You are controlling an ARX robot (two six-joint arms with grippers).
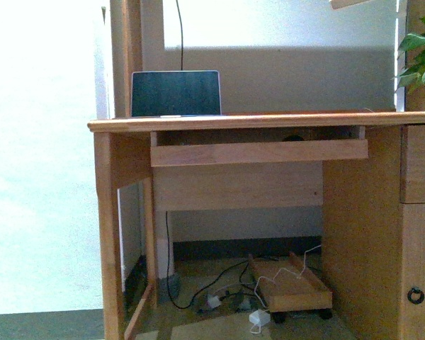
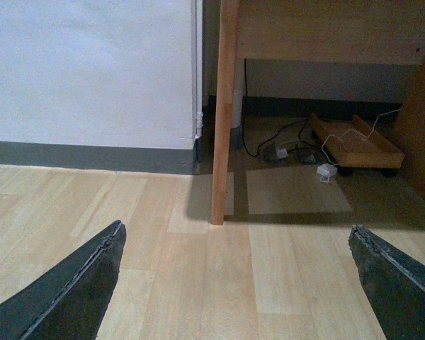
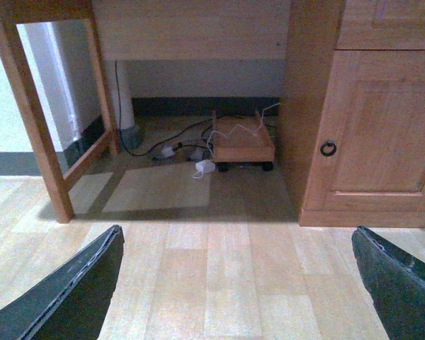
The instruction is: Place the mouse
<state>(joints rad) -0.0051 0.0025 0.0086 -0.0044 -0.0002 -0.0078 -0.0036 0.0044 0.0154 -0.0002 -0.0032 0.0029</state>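
In the front view a small dark domed shape, the mouse (image 1: 292, 137), peeks over the front board of the desk's pull-out tray (image 1: 258, 151); most of it is hidden. Neither arm shows in that view. My left gripper (image 2: 236, 227) is open, low over the wooden floor, facing the desk's left leg (image 2: 222, 142). My right gripper (image 3: 236, 230) is also open over the floor, facing the space under the desk. Neither gripper holds anything, and no mouse shows in either wrist view.
A laptop (image 1: 176, 93) stands open on the desk top (image 1: 241, 122). A plant (image 1: 421, 57) is at the right. Under the desk lie a wheeled wooden board (image 3: 242, 142), cables and a white adapter (image 3: 205, 167). A cupboard door with a ring handle (image 3: 329, 149) is on the right.
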